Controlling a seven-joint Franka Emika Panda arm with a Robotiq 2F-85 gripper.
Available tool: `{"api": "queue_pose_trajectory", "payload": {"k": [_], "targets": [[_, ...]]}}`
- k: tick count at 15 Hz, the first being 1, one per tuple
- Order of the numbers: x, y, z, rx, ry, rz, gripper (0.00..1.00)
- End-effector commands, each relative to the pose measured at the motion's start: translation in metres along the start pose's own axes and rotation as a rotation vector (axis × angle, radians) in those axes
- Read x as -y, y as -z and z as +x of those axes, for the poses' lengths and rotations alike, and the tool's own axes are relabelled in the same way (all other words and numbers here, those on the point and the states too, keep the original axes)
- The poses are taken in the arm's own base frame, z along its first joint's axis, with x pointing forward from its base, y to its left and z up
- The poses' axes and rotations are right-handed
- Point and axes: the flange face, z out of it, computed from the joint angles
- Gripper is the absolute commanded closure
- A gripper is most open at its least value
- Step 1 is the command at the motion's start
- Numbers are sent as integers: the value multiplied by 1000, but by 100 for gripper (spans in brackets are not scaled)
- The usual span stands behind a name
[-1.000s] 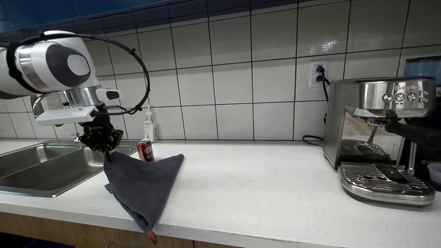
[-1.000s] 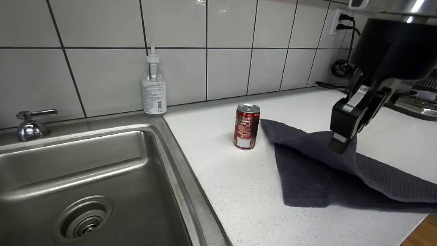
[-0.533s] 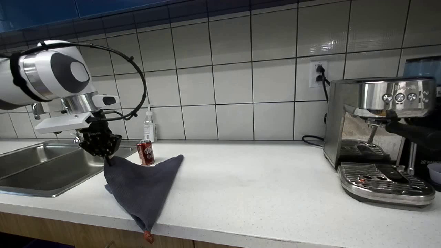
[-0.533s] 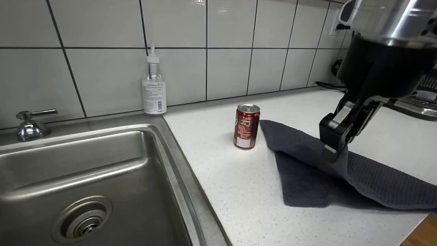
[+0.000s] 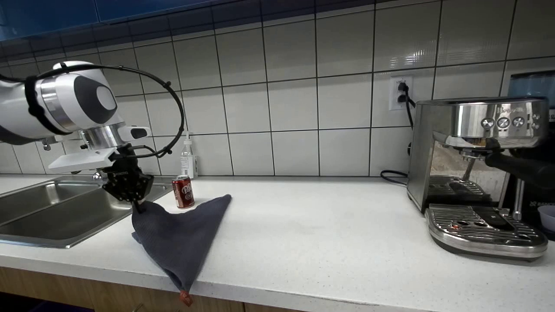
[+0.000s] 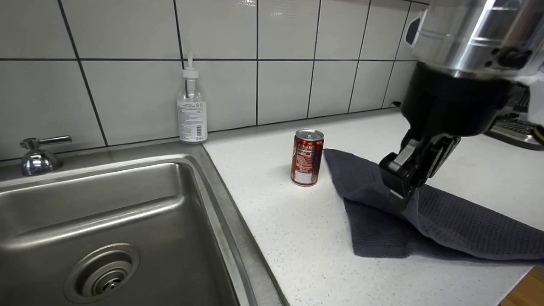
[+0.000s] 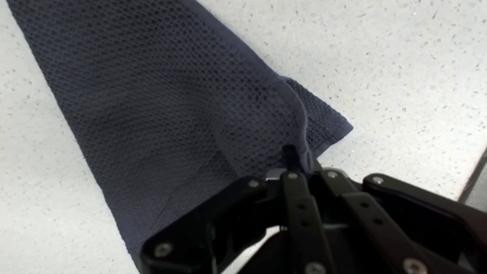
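Note:
My gripper [image 5: 138, 207] is shut on an edge of a dark grey-blue cloth [image 5: 177, 242] and holds it a little above the counter. In the wrist view the cloth's hem stands pinched between the fingertips of the gripper [image 7: 303, 161], and the textured cloth [image 7: 159, 95] spreads away from them. In an exterior view the raised part of the cloth [image 6: 471, 225] folds over a lower layer on the counter. A red soda can [image 6: 307, 158] stands upright beside a corner of the cloth; it also shows behind the cloth in an exterior view [image 5: 183, 193].
A steel sink [image 6: 127, 204] with a faucet handle [image 6: 40, 159] lies beside the can. A clear pump bottle [image 6: 192, 110] stands by the tiled wall. An espresso machine [image 5: 481, 173] stands at the counter's far end. The cloth's orange-red tag [image 5: 185, 298] hangs over the front edge [image 5: 303, 299].
My gripper has moved down, and toward the sink in an exterior view, with the cloth still pinched. The held part of the cloth is lower. The can has not moved.

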Motion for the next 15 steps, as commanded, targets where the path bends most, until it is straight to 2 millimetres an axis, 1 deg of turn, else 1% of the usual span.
{"api": "queue_pose_trajectory", "payload": {"k": [1,9,15], "targets": [[9,-6,11,-8,-10,-4,99],[24,-24,21,-5,-5,8,99],[22,-37,22,15,-3,-3,99]]}}
